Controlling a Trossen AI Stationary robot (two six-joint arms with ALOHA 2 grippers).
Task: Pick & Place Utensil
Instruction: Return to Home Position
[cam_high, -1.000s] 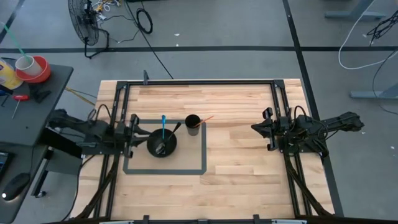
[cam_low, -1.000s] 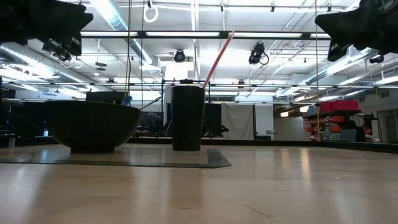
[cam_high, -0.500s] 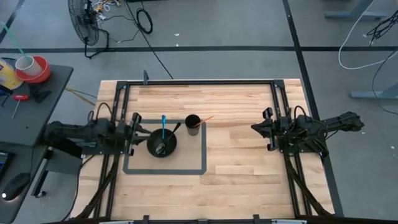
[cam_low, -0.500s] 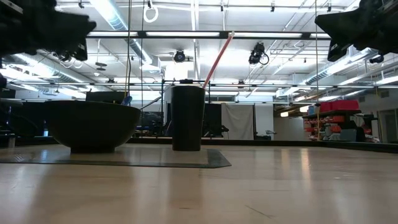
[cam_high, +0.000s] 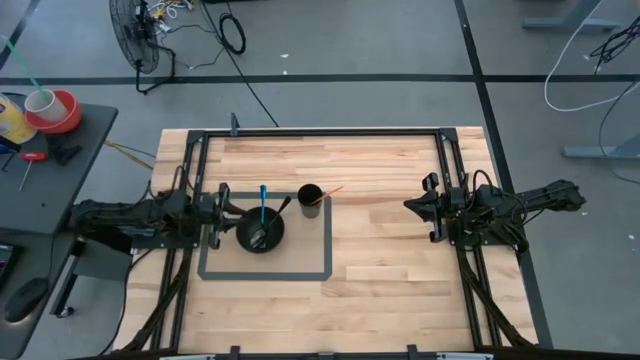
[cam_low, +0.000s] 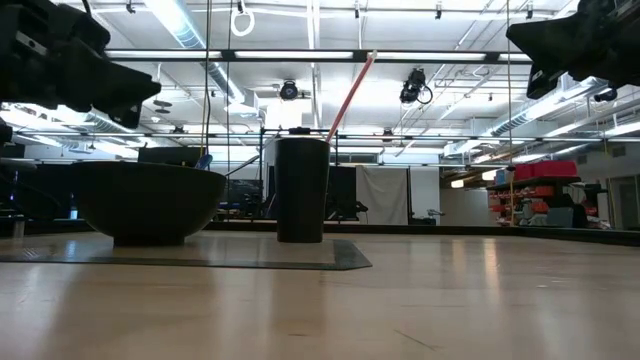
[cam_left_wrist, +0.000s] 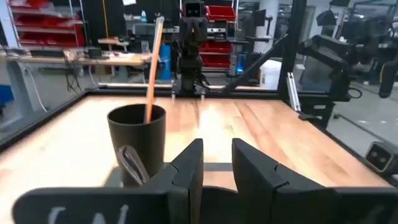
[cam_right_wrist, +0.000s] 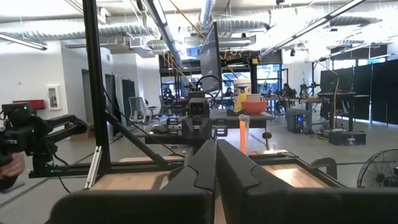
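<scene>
A black bowl (cam_high: 262, 240) sits inside a grey taped rectangle (cam_high: 300, 272), holding a blue-handled utensil (cam_high: 263, 198) and a metal one (cam_high: 258, 238) that lean on its rim. Beside it a black cup (cam_high: 311, 198) (cam_left_wrist: 137, 140) stands upright with an orange utensil (cam_high: 331, 189) (cam_left_wrist: 152, 68) leaning out of it. My left gripper (cam_high: 224, 208) (cam_left_wrist: 217, 158) hovers just left of the bowl, pointing at it, its fingers a little apart. My right gripper (cam_high: 408, 206) (cam_right_wrist: 216, 155) waits shut over the table's right half.
A black metal frame (cam_high: 320, 131) runs along the table's far edge and down both sides under the arms. Bare wood lies between the cup and my right gripper. A side table with a red-rimmed cup (cam_high: 45, 104) stands off the left edge.
My left gripper has moved toward the table's right, closer to the bowl, and a little lower. Bowl, cup and utensils have stayed where they were.
</scene>
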